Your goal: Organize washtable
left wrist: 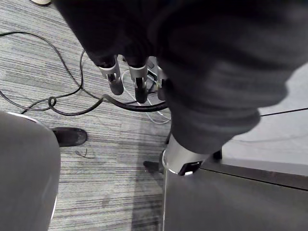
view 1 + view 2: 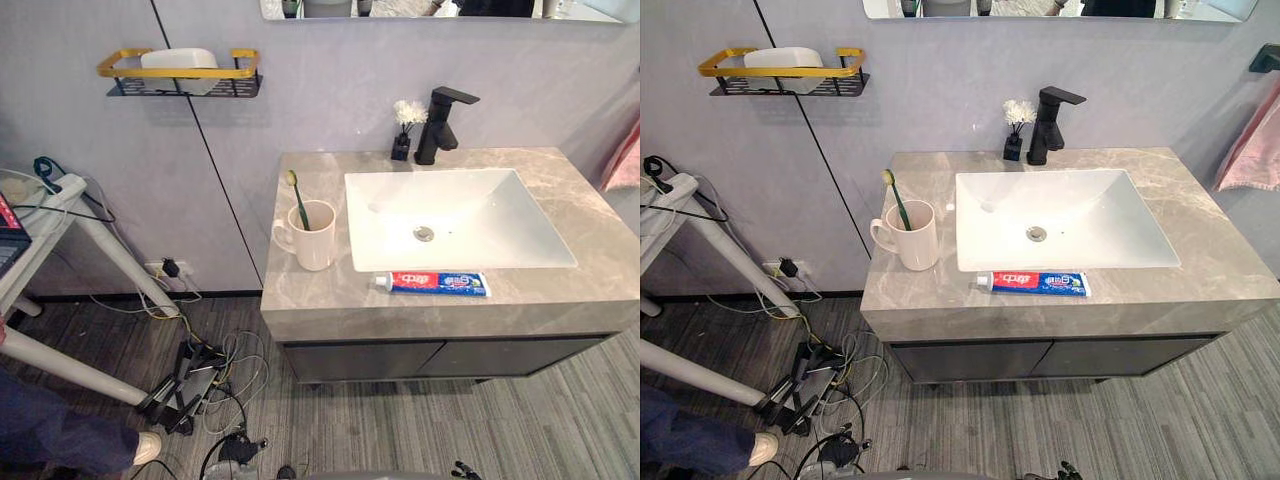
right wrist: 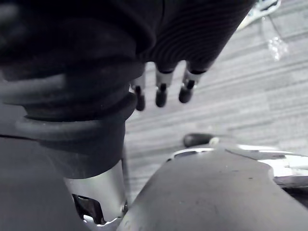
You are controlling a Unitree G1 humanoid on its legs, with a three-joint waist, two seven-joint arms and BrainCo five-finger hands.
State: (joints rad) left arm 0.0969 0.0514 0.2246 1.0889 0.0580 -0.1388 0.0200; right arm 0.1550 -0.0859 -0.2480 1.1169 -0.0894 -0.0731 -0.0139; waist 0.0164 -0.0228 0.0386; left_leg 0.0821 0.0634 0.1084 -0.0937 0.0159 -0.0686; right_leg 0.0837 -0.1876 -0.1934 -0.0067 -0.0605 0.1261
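Hanging loose-fingered, empty: left robot hand (image 1: 115, 79), right robot hand (image 3: 162, 92), both palms hidden.

left hand (image 1: 114, 78) relaxed, right hand (image 3: 161, 92) relaxed

1. The toothpaste tube (image 2: 432, 283) carries the one printed label. It lies flat on the counter (image 2: 315, 295), along the front edge of the basin (image 2: 470, 215), with its cap toward the robot's left.
2. On the tube's red panel, next to the cap, white marks stand in a short row — too small to read as letters.
3. On the blue stretch beyond, paler marks run lengthwise — these are also unreadable.
4. No word, number or sign can be read anywhere.
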